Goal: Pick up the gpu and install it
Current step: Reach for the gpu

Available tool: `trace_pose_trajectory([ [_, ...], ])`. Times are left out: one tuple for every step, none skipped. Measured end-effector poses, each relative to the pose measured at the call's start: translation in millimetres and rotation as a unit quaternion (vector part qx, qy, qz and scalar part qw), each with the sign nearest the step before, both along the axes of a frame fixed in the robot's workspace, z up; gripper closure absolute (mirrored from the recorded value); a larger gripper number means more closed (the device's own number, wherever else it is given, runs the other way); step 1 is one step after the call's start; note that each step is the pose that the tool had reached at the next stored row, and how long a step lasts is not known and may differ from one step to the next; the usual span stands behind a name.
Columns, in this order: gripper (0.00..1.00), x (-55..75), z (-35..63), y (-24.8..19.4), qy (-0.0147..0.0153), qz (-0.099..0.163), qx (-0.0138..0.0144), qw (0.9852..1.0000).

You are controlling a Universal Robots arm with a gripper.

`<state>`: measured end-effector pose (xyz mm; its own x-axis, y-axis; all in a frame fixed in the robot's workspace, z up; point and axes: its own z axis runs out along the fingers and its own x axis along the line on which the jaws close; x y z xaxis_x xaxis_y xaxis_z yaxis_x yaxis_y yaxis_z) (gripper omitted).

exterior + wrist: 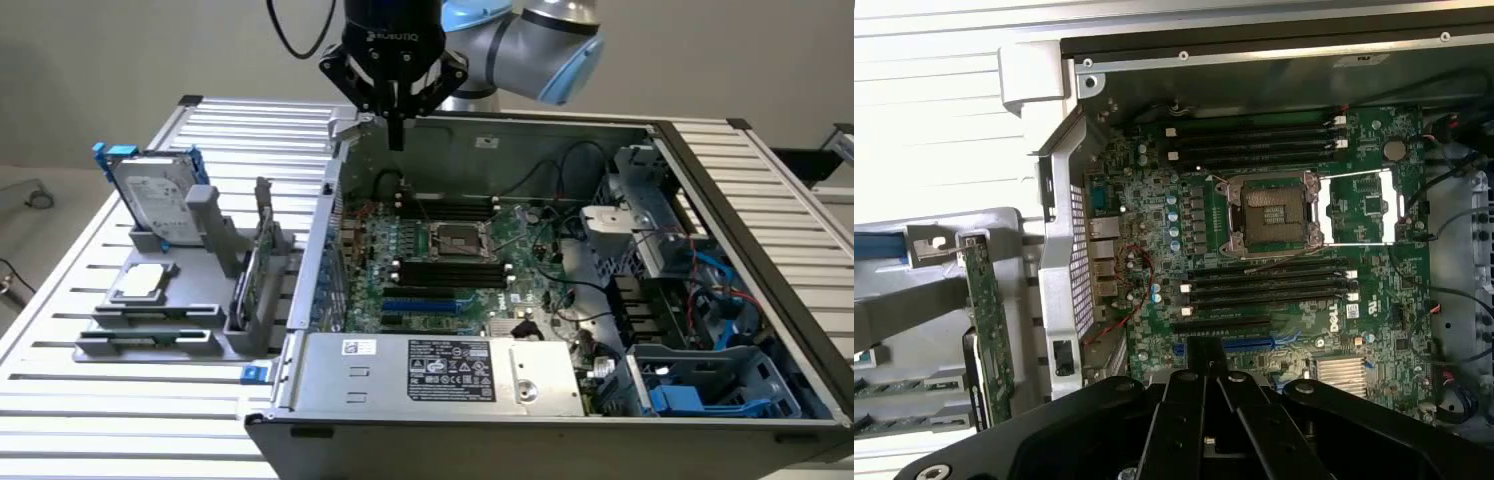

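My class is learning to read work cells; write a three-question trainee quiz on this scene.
1. True or false: the gripper is holding the gpu.
2. Where does the gpu stand? A) in the grey holder beside the case; B) on the motherboard; C) on the power supply.
3. Fill in: the gripper hangs above the open computer ____.
Key: 1 false; 2 A; 3 case.

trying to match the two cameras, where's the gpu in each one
Exterior view: the gpu stands on edge in the gray rack outside the computer case, toward the exterior view's left.
Wrist view: the gpu is the thin green board just outside the case's perforated wall.
Shared landmark: the open processor socket on the motherboard.
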<state>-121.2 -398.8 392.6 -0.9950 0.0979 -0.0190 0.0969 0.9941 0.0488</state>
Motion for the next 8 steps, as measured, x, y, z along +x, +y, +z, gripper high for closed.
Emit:
trace_pose_trajectory([
  [0.89,0.0,0.0,0.0,0.0000,0.000,0.0000,1.0000],
  [0.89,0.0,0.0,0.0,0.0000,0.000,0.0000,1.0000],
  [0.89,0.0,0.0,0.0,0.0000,0.000,0.0000,1.0000],
  [0.89,-0.2,0.0,0.0,0.0000,0.000,0.0000,1.0000],
  [0.89,-1.0,0.1,0.0,0.0001,0.000,-0.0001,1.0000],
  [0.89,-3.1,0.2,0.0,0.0002,0.000,-0.0002,1.0000],
  [0.89,-6.6,0.1,0.0,0.0006,0.000,-0.0001,1.0000],
  [0.89,-10.2,0.0,0.1,0.0010,0.000,0.0000,1.0000],
])
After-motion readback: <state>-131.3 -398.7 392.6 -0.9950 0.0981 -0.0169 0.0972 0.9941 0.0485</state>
